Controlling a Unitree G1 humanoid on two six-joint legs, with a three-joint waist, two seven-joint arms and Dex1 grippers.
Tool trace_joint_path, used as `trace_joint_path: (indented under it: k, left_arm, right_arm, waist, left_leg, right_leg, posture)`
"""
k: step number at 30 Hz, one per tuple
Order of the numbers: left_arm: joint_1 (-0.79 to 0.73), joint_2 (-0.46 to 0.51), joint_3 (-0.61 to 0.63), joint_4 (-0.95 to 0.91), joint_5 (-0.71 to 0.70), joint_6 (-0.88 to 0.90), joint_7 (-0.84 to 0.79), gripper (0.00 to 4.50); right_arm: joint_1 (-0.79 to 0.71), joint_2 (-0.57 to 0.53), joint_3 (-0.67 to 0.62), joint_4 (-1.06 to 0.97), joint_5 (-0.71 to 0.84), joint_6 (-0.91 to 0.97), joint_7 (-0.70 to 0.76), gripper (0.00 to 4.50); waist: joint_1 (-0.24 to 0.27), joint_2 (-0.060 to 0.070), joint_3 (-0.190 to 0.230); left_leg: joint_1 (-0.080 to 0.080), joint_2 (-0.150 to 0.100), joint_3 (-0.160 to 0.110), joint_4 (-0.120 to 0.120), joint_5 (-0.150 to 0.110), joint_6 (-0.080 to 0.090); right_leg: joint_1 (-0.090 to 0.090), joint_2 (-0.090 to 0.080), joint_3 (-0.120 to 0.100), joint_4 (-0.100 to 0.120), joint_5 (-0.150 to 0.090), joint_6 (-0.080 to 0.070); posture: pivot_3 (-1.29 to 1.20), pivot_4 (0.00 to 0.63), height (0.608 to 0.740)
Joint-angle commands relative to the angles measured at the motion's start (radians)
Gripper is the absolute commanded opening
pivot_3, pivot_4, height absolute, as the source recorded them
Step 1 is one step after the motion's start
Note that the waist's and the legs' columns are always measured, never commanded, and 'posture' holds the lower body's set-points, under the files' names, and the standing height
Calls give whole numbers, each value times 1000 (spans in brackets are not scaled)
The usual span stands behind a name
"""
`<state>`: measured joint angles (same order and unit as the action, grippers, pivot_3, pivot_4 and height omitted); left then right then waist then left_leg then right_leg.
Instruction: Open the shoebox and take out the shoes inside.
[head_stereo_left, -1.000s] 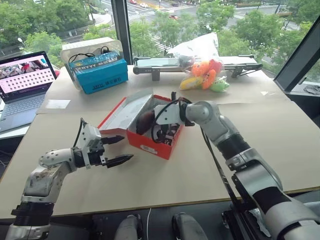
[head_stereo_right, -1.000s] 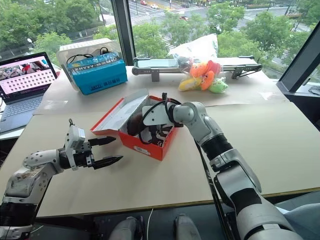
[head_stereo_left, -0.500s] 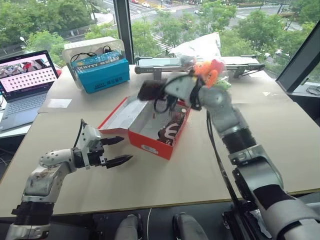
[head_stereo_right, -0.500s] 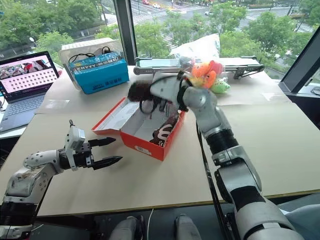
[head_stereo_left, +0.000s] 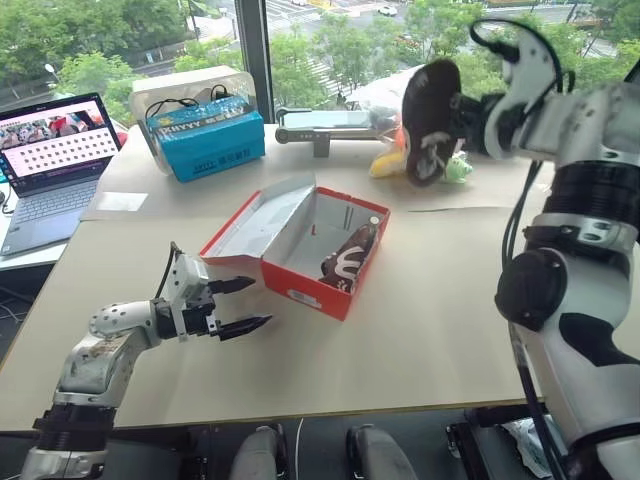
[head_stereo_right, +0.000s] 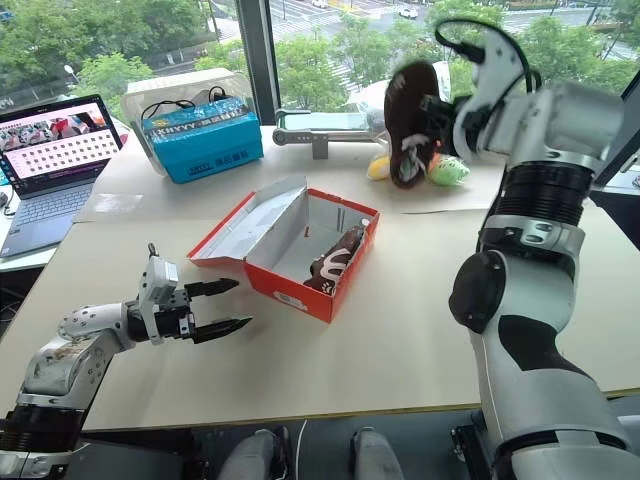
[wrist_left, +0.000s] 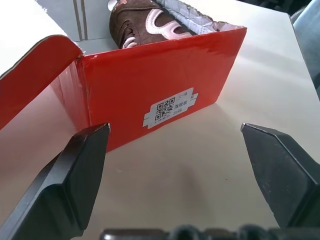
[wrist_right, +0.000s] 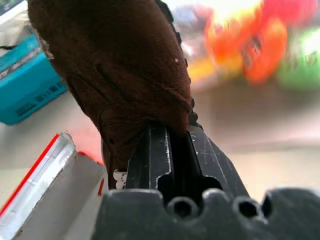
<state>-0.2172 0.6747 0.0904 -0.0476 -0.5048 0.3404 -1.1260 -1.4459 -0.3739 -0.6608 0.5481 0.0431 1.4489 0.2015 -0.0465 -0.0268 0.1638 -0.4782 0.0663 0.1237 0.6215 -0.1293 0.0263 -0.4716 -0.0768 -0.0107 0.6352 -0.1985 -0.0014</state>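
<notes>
The red shoebox sits open mid-table, its lid tipped back to the left and showing its white inside. One dark brown shoe with white markings lies inside against the right wall. My right gripper holds the other shoe high over the far right of the table, shut on its edge; the right wrist view has this shoe close up. By the box's near-left corner my left gripper hangs open and holds nothing. It faces the box's labelled end.
A blue box stands at the far left in front of a clear plastic tub. A laptop is at the left edge. Plush toys and a long flat device lie along the far side by the window.
My right gripper has lifted one shoe out of the box, carried it up and to the right, and rolled the wrist over. The left arm has kept still.
</notes>
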Motion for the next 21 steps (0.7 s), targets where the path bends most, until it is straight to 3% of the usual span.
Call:
trace_joint_path:
  k: [1, 5, 9, 21]
  left_arm:
    - [-15, 5, -1, -7, 5, -21, -12, 4500]
    - [-19, 6, -3, -3, 6, -19, -18, 4500]
    - [-25, 8, -5, -4, 8, -15, -22, 4500]
    - [-18, 9, -7, -17, 11, -11, -19, 4500]
  right_arm:
    - [26, 65, -206, -70, -6, 114, -121, 4]
    - [66, 130, -365, -98, -24, 138, -222, 4]
    - [113, 141, -569, -61, -23, -5, -404, 4]
    - [224, 49, -685, 178, 172, -347, -617, 4]
  waist:
    - [-1, 0, 0]
    - [3, 1, 0]
    - [3, 1, 0]
    - [0, 2, 1]
  left_leg:
    - [0, 0, 0, 0, 0, 0]
    - [0, 0, -1, 2, 1, 2]
    - [1, -1, -1, 4, 1, 2]
    - [3, -3, -2, 5, 2, 4]
  right_leg:
    - [0, 2, 0, 0, 2, 4]
    - [3, 6, -4, 0, 4, 8]
    - [8, 6, -4, -5, 6, 12]
    - [14, 0, -7, -9, 6, 13]
  posture:
    - [0, 150, 736]
    - [0, 150, 736]
    - [0, 150, 736]
    - [0, 150, 736]
